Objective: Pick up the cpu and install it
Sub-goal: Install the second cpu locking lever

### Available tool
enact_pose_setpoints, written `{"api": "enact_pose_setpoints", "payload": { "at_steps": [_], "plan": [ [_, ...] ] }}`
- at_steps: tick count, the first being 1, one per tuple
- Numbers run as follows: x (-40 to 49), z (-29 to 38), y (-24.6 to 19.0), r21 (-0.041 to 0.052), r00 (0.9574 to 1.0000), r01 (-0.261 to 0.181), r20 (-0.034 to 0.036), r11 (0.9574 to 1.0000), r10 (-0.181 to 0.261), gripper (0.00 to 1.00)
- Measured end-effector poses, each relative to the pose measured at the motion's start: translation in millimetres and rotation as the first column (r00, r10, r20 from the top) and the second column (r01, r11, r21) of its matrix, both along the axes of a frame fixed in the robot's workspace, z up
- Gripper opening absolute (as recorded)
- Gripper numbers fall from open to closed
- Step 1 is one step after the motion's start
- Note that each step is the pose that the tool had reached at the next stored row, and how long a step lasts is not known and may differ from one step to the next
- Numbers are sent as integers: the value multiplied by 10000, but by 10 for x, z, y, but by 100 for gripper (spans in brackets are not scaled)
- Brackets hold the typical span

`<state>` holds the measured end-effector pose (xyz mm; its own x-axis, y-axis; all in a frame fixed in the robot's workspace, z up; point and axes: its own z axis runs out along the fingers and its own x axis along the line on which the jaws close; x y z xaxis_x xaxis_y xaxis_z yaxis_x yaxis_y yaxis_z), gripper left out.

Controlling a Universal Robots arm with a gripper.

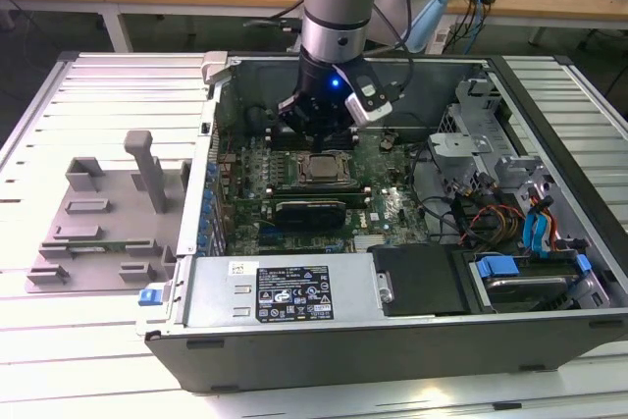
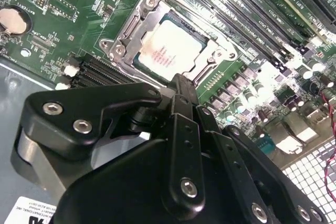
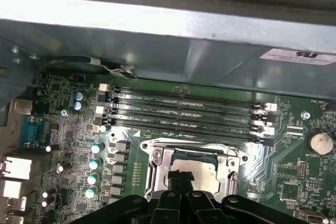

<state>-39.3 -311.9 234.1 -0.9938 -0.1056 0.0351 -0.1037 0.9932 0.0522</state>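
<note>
Hand (image 2: 181, 85) fingertips clenched together, empty, partly hiding socket (image 2: 137, 24). Cpu (image 2: 169, 51) seated in socket, at hand's 12 o'clock in second wrist view.

cpu (image 2: 169, 51): silvery-white | motherboard (image 2: 68, 14): green | gripper (image 2: 178, 85): black | tray (image 1: 98, 223): grey

Cpu (image 2: 169, 52): small flat square chip, silvery-white metal top, faint reddish print on top, thin darker rim. Lying flat, seated inside black square socket (image 2: 137, 62) with metal frame (image 2: 130, 27) on green motherboard (image 2: 63, 19). Seen in exterior view as pale square (image 1: 324, 168) mid-board inside open computer case (image 1: 294, 291). In first wrist view (image 3: 195, 170), partly hidden, top edge visible within frame. Memory slots (image 3: 184, 111) just beside socket.
</note>
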Motion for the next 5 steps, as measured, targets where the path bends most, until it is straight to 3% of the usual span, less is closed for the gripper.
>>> {"api": "enact_pose_setpoints", "payload": {
  "at_steps": [5],
  "plan": [
    [0, 3, 0, -3, 10000, 0, -2, 10000, 0, 11]
  ]
}}
